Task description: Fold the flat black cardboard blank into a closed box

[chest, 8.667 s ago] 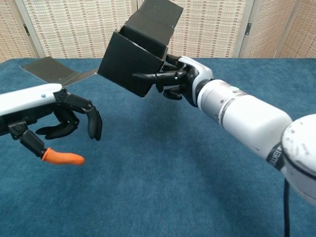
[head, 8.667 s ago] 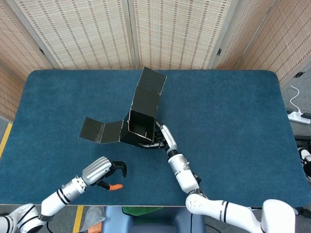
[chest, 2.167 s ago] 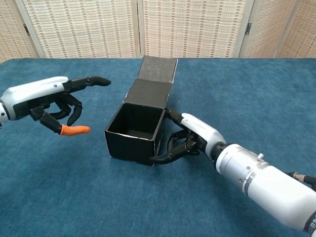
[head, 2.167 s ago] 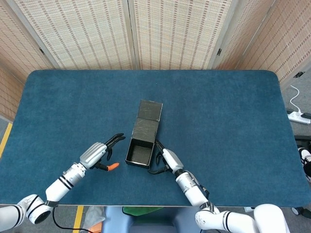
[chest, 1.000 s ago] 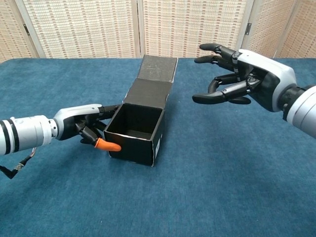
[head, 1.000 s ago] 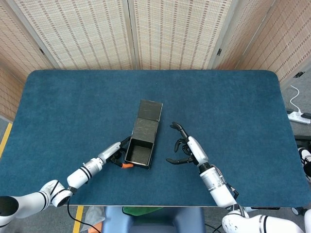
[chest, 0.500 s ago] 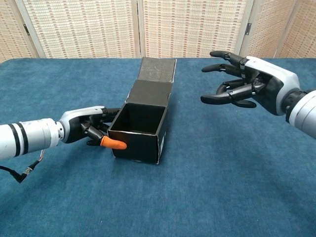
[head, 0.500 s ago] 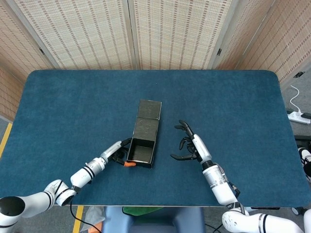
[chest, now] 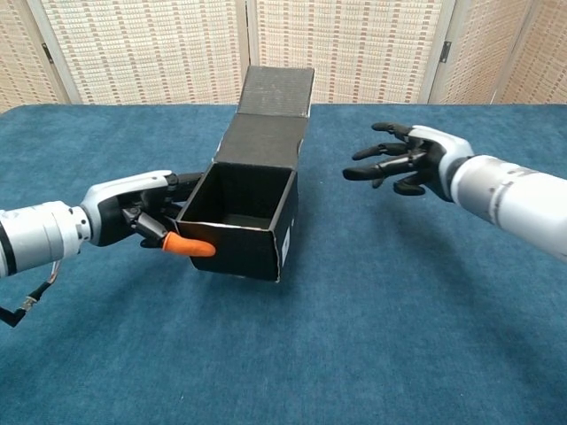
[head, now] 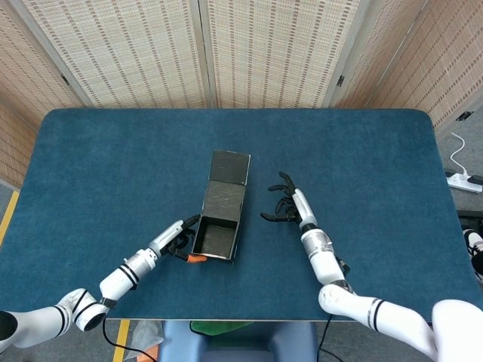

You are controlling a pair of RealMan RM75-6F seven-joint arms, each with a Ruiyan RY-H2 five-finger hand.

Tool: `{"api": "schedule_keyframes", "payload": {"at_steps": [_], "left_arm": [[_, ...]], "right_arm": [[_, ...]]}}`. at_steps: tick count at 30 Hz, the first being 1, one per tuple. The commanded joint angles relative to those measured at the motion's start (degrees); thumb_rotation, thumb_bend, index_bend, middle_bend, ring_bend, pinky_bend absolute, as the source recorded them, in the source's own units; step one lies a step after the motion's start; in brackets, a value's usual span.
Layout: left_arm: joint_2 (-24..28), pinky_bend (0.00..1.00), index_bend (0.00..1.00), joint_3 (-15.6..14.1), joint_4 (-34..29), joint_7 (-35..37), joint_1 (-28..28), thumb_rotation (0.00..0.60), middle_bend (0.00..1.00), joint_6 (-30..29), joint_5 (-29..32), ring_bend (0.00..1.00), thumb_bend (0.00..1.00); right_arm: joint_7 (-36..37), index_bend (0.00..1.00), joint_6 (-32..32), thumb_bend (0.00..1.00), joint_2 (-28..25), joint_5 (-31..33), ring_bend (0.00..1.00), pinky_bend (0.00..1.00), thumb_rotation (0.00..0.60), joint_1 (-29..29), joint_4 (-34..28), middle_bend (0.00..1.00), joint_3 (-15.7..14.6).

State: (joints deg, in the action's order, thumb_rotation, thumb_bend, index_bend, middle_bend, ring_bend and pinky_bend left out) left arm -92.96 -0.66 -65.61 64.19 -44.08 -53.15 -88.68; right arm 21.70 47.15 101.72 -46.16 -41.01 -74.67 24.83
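Left hand (chest: 142, 217) grips the box (chest: 244, 217) (lid up); right hand (chest: 409, 166) — fingers spread, empty.

My head camera looks steeply down on the whole blue table (head: 362, 151) from high up, while my chest camera faces forward, low and close, and both share the open black box (head: 221, 219) between my arms.

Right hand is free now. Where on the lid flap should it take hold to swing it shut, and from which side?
Take the lid flap by its free far edge, coming in from the box's right side. It stands hinged off the back wall of the box, so the far edge gives the most leverage. The right hand is open on that side; the left hand grips the opposite wall.
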Motion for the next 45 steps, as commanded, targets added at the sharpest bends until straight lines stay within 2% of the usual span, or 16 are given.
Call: {"api": "schedule_keyframes", "payload": {"at_steps": [1, 5, 10, 14, 18, 20, 24, 25, 26, 29, 33, 41, 45], "left_arm": [[1.5, 0.94, 0.52, 0.0, -3.2, -3.4, 0.9, 0.6, 0.58, -1.2, 0.1, 0.64, 0.23], [2.7, 0.94, 0.52, 0.1, -5.9, -6.1, 1.0, 0.6, 0.58, -1.4, 0.1, 0.64, 0.23], [2.9, 0.94, 0.52, 0.5, -6.9, -8.5, 0.8, 0.6, 0.58, 0.4, 1.4, 0.64, 0.23], [2.5, 0.94, 0.52, 1.0, -6.5, -9.4, 0.5, 0.6, 0.58, 2.3, 2.9, 0.64, 0.23], [1.6, 0.94, 0.52, 1.6, -5.6, -11.0, 0.3, 0.6, 0.58, 4.0, 4.5, 0.64, 0.23], [1.6, 0.94, 0.51, 1.7, -5.6, -11.1, 0.3, 0.6, 0.58, 4.1, 4.6, 0.64, 0.23], [0.5, 0.94, 0.51, 2.8, -4.7, -13.0, 0.2, 0.6, 0.58, 5.9, 6.9, 0.64, 0.23], [-0.2, 0.94, 0.51, 3.4, -4.2, -13.6, 0.2, 0.6, 0.58, 6.9, 8.5, 0.64, 0.23], [-0.8, 0.94, 0.51, 4.0, -4.0, -14.9, 0.2, 0.6, 0.58, 7.6, 10.0, 0.64, 0.23], [-1.9, 0.94, 0.51, 5.5, -3.7, -18.1, 0.3, 0.6, 0.58, 9.2, 13.5, 0.64, 0.23], [-3.4, 0.94, 0.5, 7.5, -3.4, -22.5, 0.6, 0.6, 0.58, 10.0, 18.1, 0.64, 0.23], [-4.9, 0.94, 0.46, 10.8, -4.6, -32.1, 1.6, 0.6, 0.53, 9.9, 26.2, 0.66, 0.23], [-4.6, 0.94, 0.34, 11.2, -5.9, -36.0, 1.9, 0.6, 0.43, 10.2, 28.5, 0.68, 0.23]], "right_arm": [[-3.2, 0.02, -1.1, 0.0, 4.8, 2.9, 0.61, 1.0, 0.6, -5.1, 4.7, 0.28, 3.7], [-3.6, 0.02, -1.0, 0.0, 8.2, 4.6, 0.61, 1.0, 0.6, -9.1, 6.8, 0.28, 7.5], [-1.2, 0.04, -2.8, 0.0, 8.8, 5.7, 0.63, 1.0, 0.6, -11.0, 4.3, 0.29, 11.2], [0.6, 0.04, -5.2, 0.0, 6.5, 4.2, 0.64, 1.0, 0.6, -10.1, -0.8, 0.3, 11.7], [1.6, 0.04, -7.2, 0.0, 3.4, 1.5, 0.65, 1.0, 0.6, -8.2, -7.3, 0.31, 10.2], [1.6, 0.04, -7.4, 0.0, 3.1, 1.2, 0.66, 1.0, 0.6, -8.0, -7.8, 0.31, 10.0], [0.8, 0.04, -9.1, 0.0, -0.8, -3.0, 0.66, 1.0, 0.6, -6.3, -14.4, 0.32, 7.1], [-4.5, 0.04, -9.4, 0.0, -2.9, -7.6, 0.66, 1.0, 0.6, -6.8, -15.8, 0.32, 3.2], [-7.5, 0.04, -8.2, 0.0, -3.8, -9.7, 0.67, 1.0, 0.6, -6.7, -16.4, 0.32, 1.2], [-13.2, 0.04, -4.9, 0.0, -4.0, -12.7, 0.67, 1.0, 0.6, -7.0, -16.5, 0.33, -2.2], [-16.7, 0.06, -2.8, 0.0, -4.3, -13.9, 0.67, 1.0, 0.6, -7.4, -17.1, 0.33, -4.0], [-24.5, 0.07, 2.3, 0.0, -2.5, -16.3, 0.67, 1.0, 0.6, -8.4, -14.1, 0.34, -7.2], [-28.0, 0.08, 4.6, 0.0, -0.5, -18.2, 0.67, 1.0, 0.6, -8.8, -11.1, 0.34, -8.9]]}}
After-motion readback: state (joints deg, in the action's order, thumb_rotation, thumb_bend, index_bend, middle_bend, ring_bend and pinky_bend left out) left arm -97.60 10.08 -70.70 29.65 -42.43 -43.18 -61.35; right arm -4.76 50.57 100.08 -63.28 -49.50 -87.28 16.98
